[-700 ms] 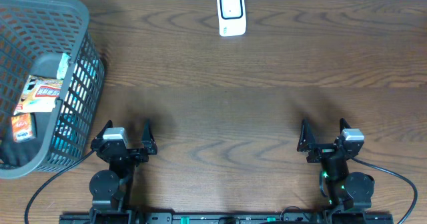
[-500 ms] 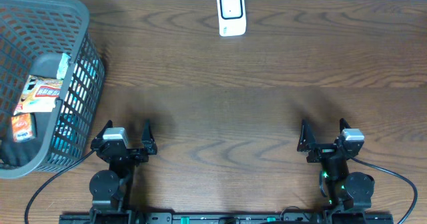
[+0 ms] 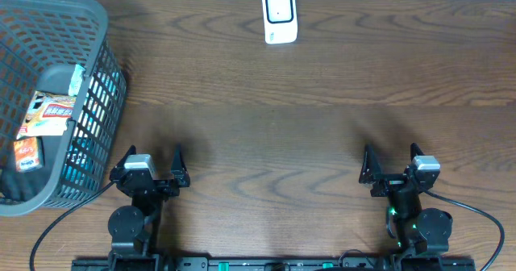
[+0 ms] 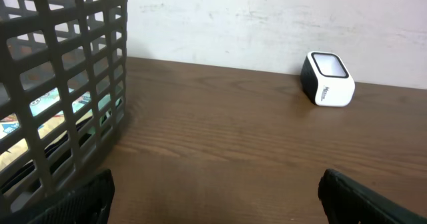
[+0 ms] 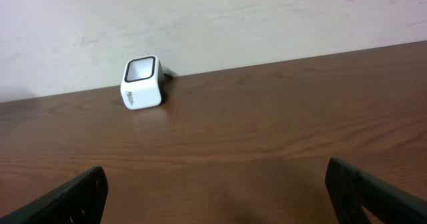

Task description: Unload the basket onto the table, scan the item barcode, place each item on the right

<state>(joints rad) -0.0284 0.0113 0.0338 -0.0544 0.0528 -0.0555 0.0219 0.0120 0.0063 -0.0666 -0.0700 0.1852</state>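
A white barcode scanner (image 3: pixel 280 16) with a dark window stands at the far middle of the table; it also shows in the left wrist view (image 4: pixel 327 79) and the right wrist view (image 5: pixel 141 83). Packaged items (image 3: pixel 47 116) lie in a grey basket (image 3: pixel 95 21) at the left; no barcode is readable. My left gripper (image 3: pixel 153 160) rests near the front edge beside the basket, open and empty. My right gripper (image 3: pixel 389 160) rests at the front right, open and empty. Both sets of black fingertips (image 4: pixel 87 196) (image 5: pixel 373 192) stand wide apart over bare wood.
The basket's mesh wall (image 4: pixel 67 91) rises close on the left of my left gripper. A pale wall (image 5: pixel 213 17) runs behind the table's far edge. Dark wood table (image 3: pixel 274 134) lies between the arms and the scanner.
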